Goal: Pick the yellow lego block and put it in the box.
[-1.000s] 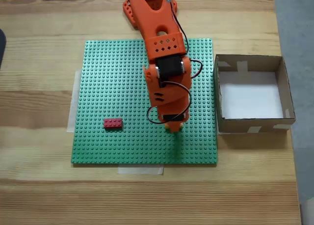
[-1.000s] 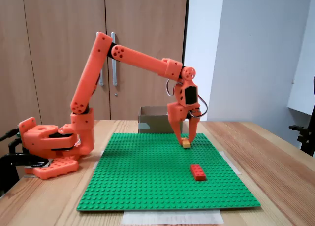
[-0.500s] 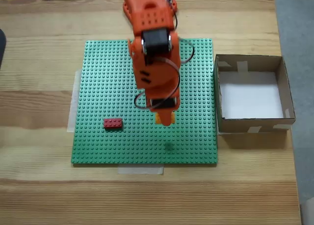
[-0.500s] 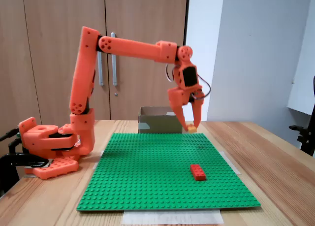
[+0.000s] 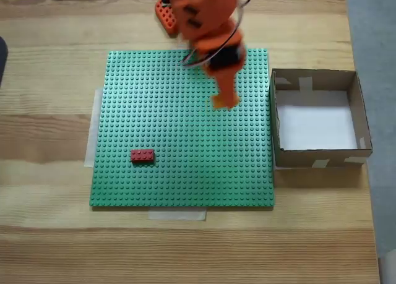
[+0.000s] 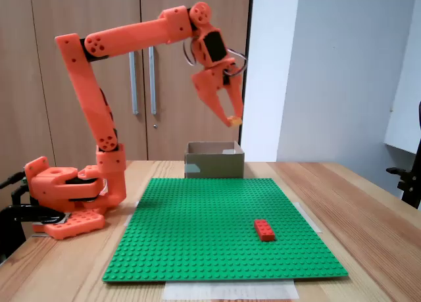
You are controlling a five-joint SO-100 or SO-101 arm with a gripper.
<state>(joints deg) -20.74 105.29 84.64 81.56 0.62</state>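
With the arm raised high, you have the yellow lego block [image 6: 233, 121] clamped in the jaws, well above the green baseplate.

Counter [image 5: 49, 80]: pale wood, carrying everything. Green baseplate [image 5: 154, 104]: studded, taped flat at its near and left edges in a fixed view. Orange arm [image 6: 85, 85]: base at the far edge of the counter as seen from above, upper links folded overhead. The box [image 5: 359, 120]: open-topped, white floor, just beside the baseplate's right edge in that top view. Gripper [image 6: 229, 118]: pointing down, jaws closed on the block, which you see as a small yellow tip at the fingertips; from above it sits over the baseplate's upper right area, left of the box. Red brick [image 5: 142, 155]: on the baseplate, well apart.
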